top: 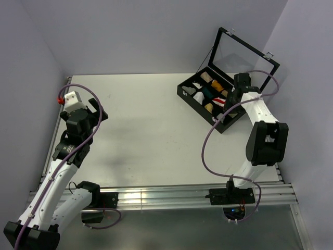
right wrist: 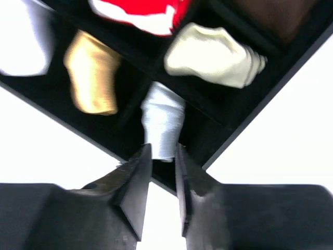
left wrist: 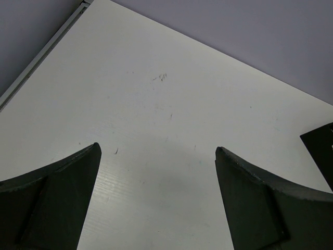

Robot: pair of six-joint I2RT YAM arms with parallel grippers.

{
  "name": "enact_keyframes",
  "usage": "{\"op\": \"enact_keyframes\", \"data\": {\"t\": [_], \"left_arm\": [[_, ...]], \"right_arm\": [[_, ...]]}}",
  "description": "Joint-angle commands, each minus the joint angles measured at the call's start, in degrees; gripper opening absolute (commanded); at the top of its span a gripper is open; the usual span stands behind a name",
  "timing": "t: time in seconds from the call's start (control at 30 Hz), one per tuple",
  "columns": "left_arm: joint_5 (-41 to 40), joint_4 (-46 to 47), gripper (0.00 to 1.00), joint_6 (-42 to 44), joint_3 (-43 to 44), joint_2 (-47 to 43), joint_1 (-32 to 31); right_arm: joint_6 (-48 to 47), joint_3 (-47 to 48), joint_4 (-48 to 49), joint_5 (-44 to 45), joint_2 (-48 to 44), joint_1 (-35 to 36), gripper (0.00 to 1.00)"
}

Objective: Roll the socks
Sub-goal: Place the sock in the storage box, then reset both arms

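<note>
In the right wrist view a short grey sock point(right wrist: 162, 122) stands rolled in a corner compartment of the black case point(right wrist: 52, 104). My right gripper point(right wrist: 163, 151) has its two fingertips above the sock's near end, not touching it. A mustard-yellow sock point(right wrist: 91, 78) lies rolled in the compartment to the left. From above, the right gripper point(top: 229, 104) sits over the case's near corner. My left gripper point(left wrist: 156, 151) hangs wide open over bare table at the left point(top: 99, 112), with nothing between its fingers.
The black case point(top: 184, 94) stands at the back right with its glass lid point(top: 244, 54) raised. It holds a cream roll point(right wrist: 213, 52), a red-and-white roll point(right wrist: 140, 10) and a white piece point(right wrist: 21, 36). The purple walls stand close on three sides.
</note>
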Motion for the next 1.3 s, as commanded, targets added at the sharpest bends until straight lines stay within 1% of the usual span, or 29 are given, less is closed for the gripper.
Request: {"op": "enact_keyframes", "data": {"t": [0.0, 0.07, 0.17, 0.37, 0.47, 0.6, 0.67, 0.7, 0.73, 0.77, 0.8, 0.87, 0.9, 0.93, 0.97, 1.03, 1.13, 1.17, 1.2, 1.23, 1.27], "left_arm": [[-1.2, 2.0, 0.96, 0.0, -0.3, -0.4, -0.2], [-1.5, 1.8, 0.96, 0.0, -0.3, -0.5, -0.2], [-1.2, 2.0, 0.96, -0.1, -0.3, -0.6, -0.2], [-1.8, 1.8, 0.96, -0.1, -0.5, -1.5, -0.6], [-2.2, 2.0, 0.96, -0.3, -0.7, -2.2, -0.8], [-2.5, 1.8, 0.96, -1.2, -0.6, -2.8, -1.0], [-2.6, 1.0, 0.96, -2.4, 0.1, -3.1, -1.0], [-2.5, 0.4, 0.96, -2.8, 0.5, -3.3, -1.0], [-2.3, 0.0, 0.96, -3.0, 1.0, -3.5, -1.0], [-2.3, -0.6, 0.96, -3.3, 2.1, -3.7, -1.0], [-2.5, -2.0, 0.96, -3.7, 3.4, -3.9, -1.0], [-3.3, -3.8, 0.96, -3.9, 5.1, -4.2, -1.0], [-3.7, -5.7, 0.96, -4.0, 6.0, -4.4, -1.0], [-4.0, -7.0, 0.96, -4.1, 7.0, -4.5, -1.0], [-4.1, -7.8, 0.97, -3.9, 9.0, -5.0, -1.1], [-4.1, -10.1, 0.97, -3.7, 12.3, -5.7, -1.0], [-4.4, -12.6, 0.97, -2.4, 15.8, -6.1, -1.0], [-4.5, -13.3, 0.97, -2.0, 18.2, -6.1, -1.0], [-5.2, -13.8, 0.97, -1.4, 19.5, -6.2, -1.2], [-5.9, -15.1, 0.97, -1.1, 21.7, -6.2, -1.3], [-6.2, -15.6, 0.97, -0.8, 22.8, -6.4, -1.5]], "right_arm": [[1.3, -0.3, 3.1, -3.0, -3.1, -0.3, 0.31], [1.5, -1.1, 4.2, -4.9, -1.7, -0.3, 0.26], [1.9, -4.4, 6.8, -7.0, -0.2, -0.3, 0.23], [2.9, -11.0, 10.4, -7.0, 3.4, -0.5, 0.18], [3.1, -12.0, 10.5, -5.0, 3.8, -0.5, 0.17], [2.7, -11.4, 10.5, -4.4, 0.2, -0.5, 0.17], [2.8, -10.6, 10.7, -4.8, -4.4, -0.4, 0.20], [2.9, -10.3, 10.9, -4.6, -8.3, -0.4, 0.21], [3.0, -9.9, 10.9, -4.4, -10.3, -0.4, 0.27], [3.3, -8.9, 10.8, -4.0, -12.3, -0.4, 0.28], [3.7, -8.3, 10.3, -2.4, -16.5, -0.4, 0.36], [4.0, -6.8, 9.9, -0.8, -20.9, -0.4, 0.43], [4.0, -6.3, 9.8, -0.2, -25.2, -0.5, 0.48], [4.0, -5.6, 9.1, -0.2, -27.2, -0.4, 0.56], [3.9, -4.1, 8.7, 3.3, -29.2, -0.4, 0.58], [3.8, -2.6, 7.1, 5.9, -34.7, -0.5, 0.64], [3.7, -0.6, 5.8, 10.4, -42.1, -0.5, 0.69], [3.9, -0.2, 5.4, 13.0, -43.8, -0.4, 0.71], [4.3, -0.2, 5.0, 14.7, -47.4, -0.4, 0.81], [4.2, -0.5, 5.1, 16.1, -49.4, -0.4, 0.83], [4.4, -1.2, 5.0, 20.2, -52.9, -0.5, 0.86]]}}
